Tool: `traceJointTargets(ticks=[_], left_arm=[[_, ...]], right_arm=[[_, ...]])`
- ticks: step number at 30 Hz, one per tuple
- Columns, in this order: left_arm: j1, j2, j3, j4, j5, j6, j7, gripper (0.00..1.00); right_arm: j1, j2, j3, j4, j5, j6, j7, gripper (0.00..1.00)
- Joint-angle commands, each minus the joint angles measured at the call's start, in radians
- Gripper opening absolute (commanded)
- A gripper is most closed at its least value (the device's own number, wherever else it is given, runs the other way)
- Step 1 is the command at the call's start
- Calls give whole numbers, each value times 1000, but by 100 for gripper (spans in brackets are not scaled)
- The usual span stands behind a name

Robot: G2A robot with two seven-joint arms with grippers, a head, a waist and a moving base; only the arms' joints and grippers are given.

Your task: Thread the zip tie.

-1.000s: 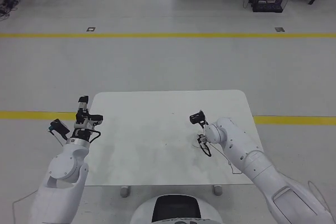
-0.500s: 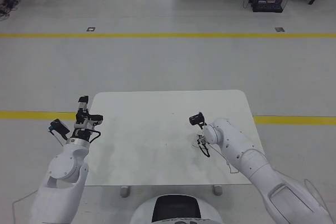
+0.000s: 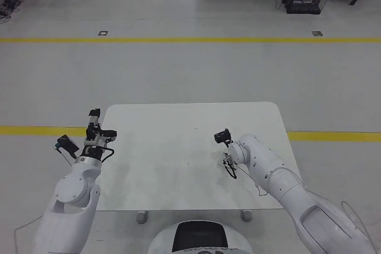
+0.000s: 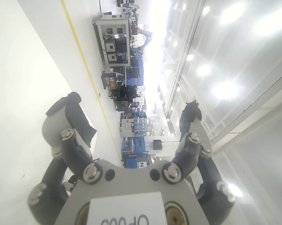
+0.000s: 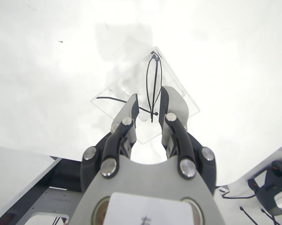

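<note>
From where I stood, the right tool (image 5: 149,92) hung low over the right half of the white worktop (image 3: 178,127), pointing down. Its two ribbed fingers (image 5: 163,104) stood partly apart with a clear gap between them, and they had hold of nothing.

Under it lay a clear square sheet (image 5: 171,76), flat on the worktop and turned so that one corner pointed away from the tool. On that sheet lay the black zip tie (image 5: 153,80), bent into a long narrow loop. The loop's head sat near the far corner of the sheet, and its two sides ran back towards the tool and into the gap between the fingers. I could not tell whether the fingertips touched the sheet or the tie.

A second black strand (image 5: 112,99) lay across the sheet from its side corner. It passed under one finger and ended in a small head just beside the near end of the loop. Whether it was part of the same tie I could not make out.

The left tool (image 4: 132,101) was well away from all this, by the left edge of the worktop. It was raised and pointed out into the hall, with its fingers spread wide and nothing between them.

Yellow lines (image 3: 190,40) crossed the pale floor beyond the worktop.
</note>
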Motion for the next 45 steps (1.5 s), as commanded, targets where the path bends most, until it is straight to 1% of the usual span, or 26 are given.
traceJointTargets(ticks=[1,5,15,32,36,38,40,45], left_arm=[[0,0,0,0,0,0,0,100],[0,0,0,0,0,0,0,100],[0,0,0,0,0,0,0,100],[0,0,0,0,0,0,0,100],[0,0,0,0,0,0,0,100],[0,0,0,0,0,0,0,100],[0,0,0,0,0,0,0,100],[0,0,0,0,0,0,0,100]], right_arm=[[4,-5,-4,11,-1,2,-2,20],[11,-13,-10,36,2,-1,-7,20],[29,-34,-20,94,10,-4,-19,13],[52,-63,-32,160,11,-18,-26,11],[54,-68,-28,164,27,-44,-34,12],[56,-69,-26,164,25,-46,-34,12],[56,-69,-25,161,16,-35,-35,12],[53,-70,-27,144,-24,19,-20,11]])
